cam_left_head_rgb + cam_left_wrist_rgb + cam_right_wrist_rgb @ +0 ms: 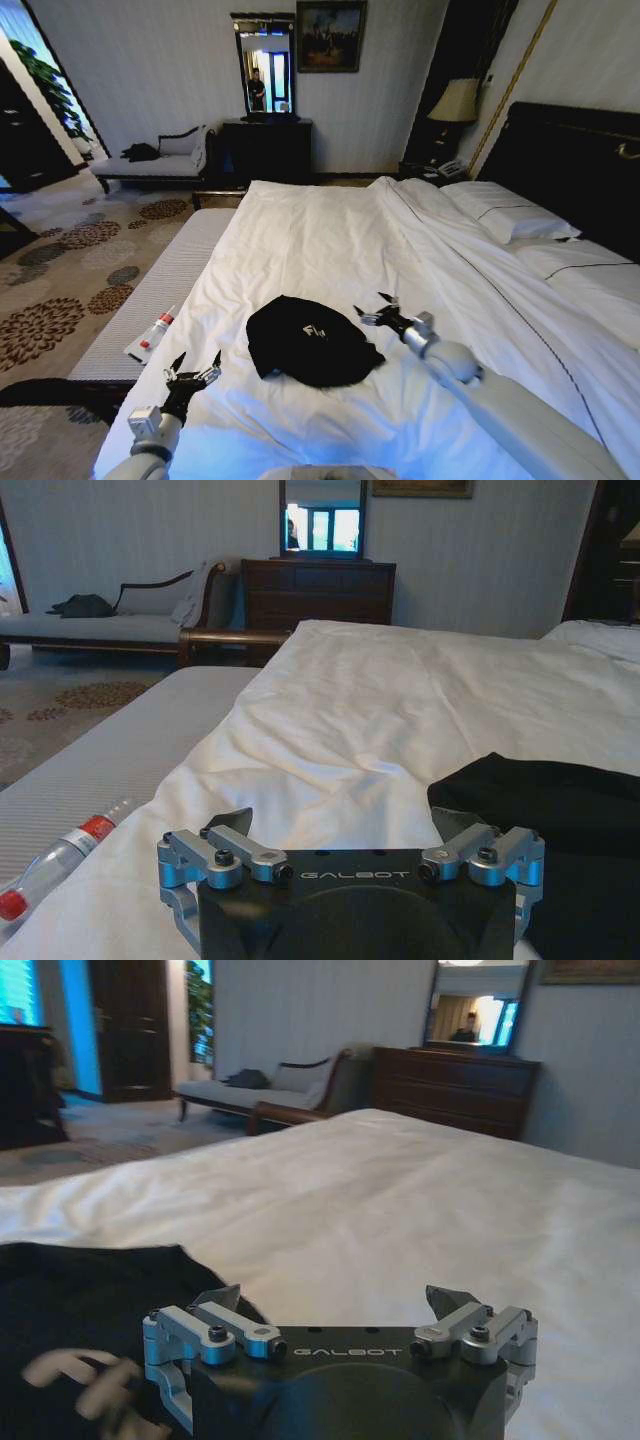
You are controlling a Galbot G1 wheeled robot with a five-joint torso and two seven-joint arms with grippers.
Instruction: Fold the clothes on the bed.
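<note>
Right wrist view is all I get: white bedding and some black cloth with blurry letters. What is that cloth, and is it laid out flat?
Observer: It's a black T-shirt, bunched in a rounded heap on the bed, not flat.
Operator: Where's the other arm?
Observer: The left gripper hovers by the bed's left edge, apart from the shirt, fingers open.
Operator: Anything else close by?
Observer: A clear bottle with a red label lies on the grey surface beside the bed, on the robot's left.
</note>
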